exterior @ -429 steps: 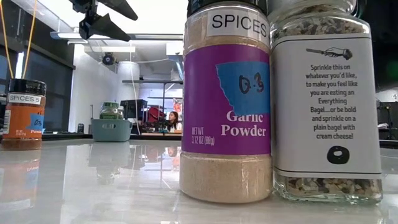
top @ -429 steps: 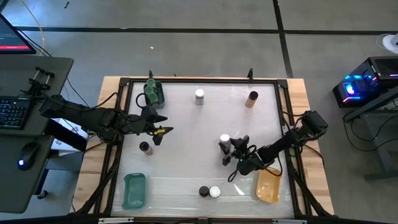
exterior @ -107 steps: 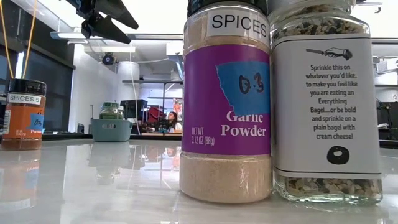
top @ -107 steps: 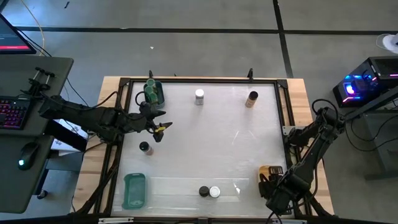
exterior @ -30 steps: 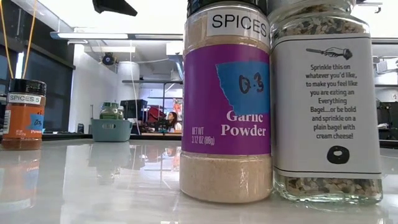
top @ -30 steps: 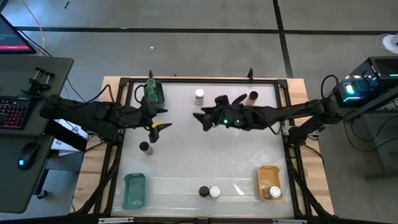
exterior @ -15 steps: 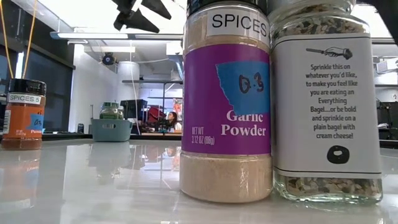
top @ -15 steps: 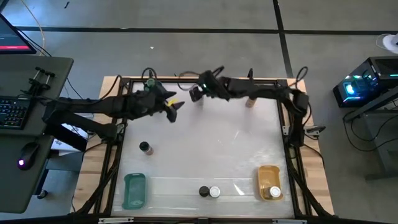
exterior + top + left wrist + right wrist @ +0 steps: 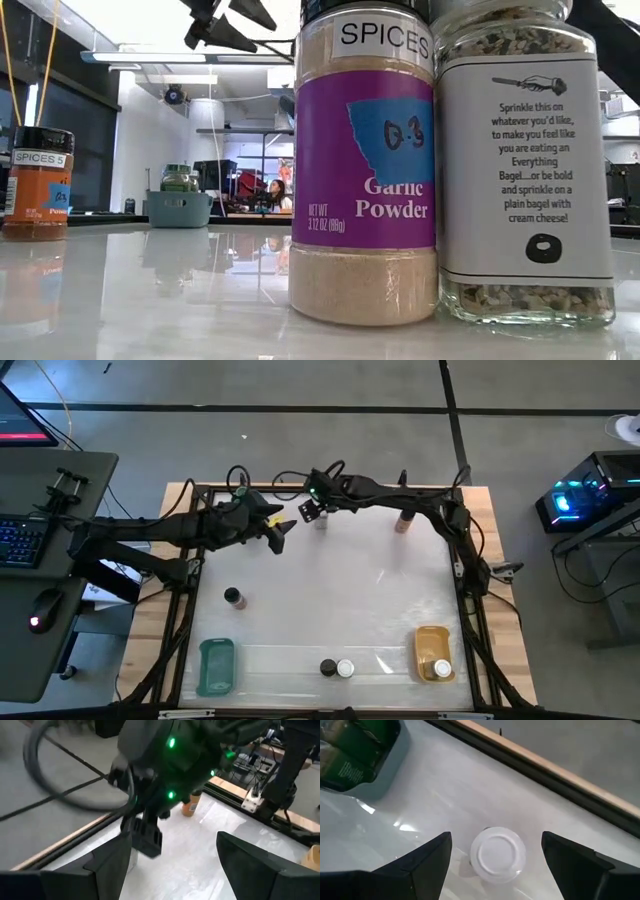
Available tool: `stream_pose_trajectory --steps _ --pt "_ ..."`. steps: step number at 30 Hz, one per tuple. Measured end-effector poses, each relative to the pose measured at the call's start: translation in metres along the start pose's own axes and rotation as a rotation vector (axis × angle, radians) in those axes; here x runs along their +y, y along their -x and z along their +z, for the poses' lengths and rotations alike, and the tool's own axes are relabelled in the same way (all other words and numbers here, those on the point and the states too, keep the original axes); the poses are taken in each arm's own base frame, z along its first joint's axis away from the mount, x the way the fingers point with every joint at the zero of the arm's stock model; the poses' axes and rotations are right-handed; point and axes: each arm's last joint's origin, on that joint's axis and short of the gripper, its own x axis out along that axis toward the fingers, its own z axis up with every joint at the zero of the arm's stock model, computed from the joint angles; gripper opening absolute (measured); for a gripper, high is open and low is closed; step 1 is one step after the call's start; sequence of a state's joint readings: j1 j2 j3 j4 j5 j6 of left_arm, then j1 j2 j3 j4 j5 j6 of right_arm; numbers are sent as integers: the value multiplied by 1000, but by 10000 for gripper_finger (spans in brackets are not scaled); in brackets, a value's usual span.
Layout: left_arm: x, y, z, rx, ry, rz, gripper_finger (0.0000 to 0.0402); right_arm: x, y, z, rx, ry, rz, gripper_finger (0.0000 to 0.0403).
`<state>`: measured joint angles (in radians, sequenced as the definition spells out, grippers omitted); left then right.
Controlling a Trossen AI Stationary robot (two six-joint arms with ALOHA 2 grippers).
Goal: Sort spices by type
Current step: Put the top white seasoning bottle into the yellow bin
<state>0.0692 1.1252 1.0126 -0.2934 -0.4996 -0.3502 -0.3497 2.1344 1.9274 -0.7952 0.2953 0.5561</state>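
A spice jar with a white lid stands upright on the table near the far edge. My right gripper hangs open above it, one finger on either side, not touching; in the high view the right gripper reaches in from the right. My left gripper hovers open just left of it, holding nothing. A black-lidded jar stands at the far right, a black-lidded jar at the left. A black-lidded jar and a white-lidded jar stand together at the near edge.
A teal tray holding green-lidded jars sits at the far left. Another teal tray lies near left. An orange tray at near right holds a white-lidded jar. A dark frame rims the table.
My right gripper has swung from over the middle of the table toward the far edge and left, rising and turning until it hangs over the white-lidded jar. My left gripper has moved toward the far edge and right. The right one has opened wider; the left one has not changed its opening.
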Motion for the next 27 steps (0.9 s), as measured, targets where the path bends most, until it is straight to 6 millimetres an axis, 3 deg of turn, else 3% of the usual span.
stream_pose_trajectory --steps 7,17,21,25,27 --pt "4 -3 1 30 -64 -49 278 4 -29 -13 41 -75 -62 304" --pt "12 -6 -3 100 -95 -72 278 5 -39 -21 72 -98 -91 297" --pt "14 -7 -3 106 -94 -60 278 5 -40 -23 85 -93 -99 267" --pt "17 -8 -2 104 -89 -50 278 5 -40 -23 89 -68 -101 199" --pt "17 -8 -2 104 -88 -47 278 5 -38 -21 91 -43 -101 195"
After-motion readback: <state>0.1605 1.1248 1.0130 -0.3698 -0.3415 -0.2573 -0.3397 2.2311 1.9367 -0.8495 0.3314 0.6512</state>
